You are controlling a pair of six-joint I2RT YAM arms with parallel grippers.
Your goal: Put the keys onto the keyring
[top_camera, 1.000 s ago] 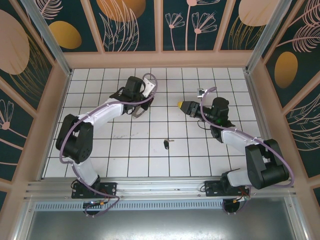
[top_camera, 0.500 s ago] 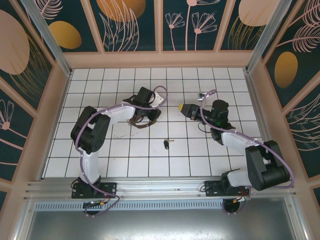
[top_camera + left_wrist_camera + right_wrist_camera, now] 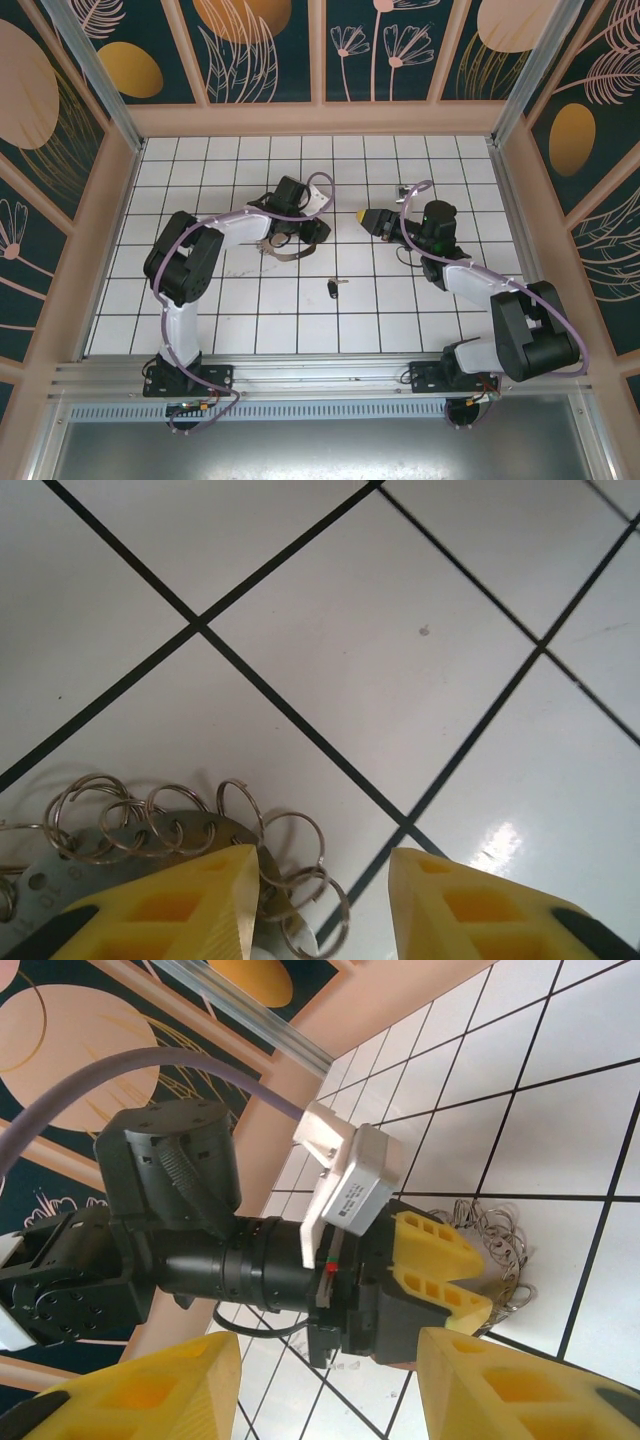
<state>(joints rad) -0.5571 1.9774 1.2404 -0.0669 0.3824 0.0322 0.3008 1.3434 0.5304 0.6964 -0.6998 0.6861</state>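
The left gripper (image 3: 322,868) is seen with its yellow fingers parted and part of the keyring between them. A second ago it was shut, so a release has just been made. The keyring (image 3: 180,825), a cluster of thin wire loops strung on a flat metal piece, is left lying on the tiled table (image 3: 250,320). It sits partly under one finger, and whether it is still touched there cannot be told.

Over that same second the left arm has been swung in towards the middle of the table, so the keyring has been brought nearer the key (image 3: 332,288). The key lies flat on a tile closer to the arm bases. It is apart from the ring and has not been moved.

The right gripper (image 3: 328,1360) is likewise held open and empty, and is aimed at the left gripper from close by. Its fingers have been spread a little wider than before.

The ring is judged to have been repositioned only. Nothing has been threaded yet. The key has still to be picked up, and the ring will probably need to be gripped again and steadied.
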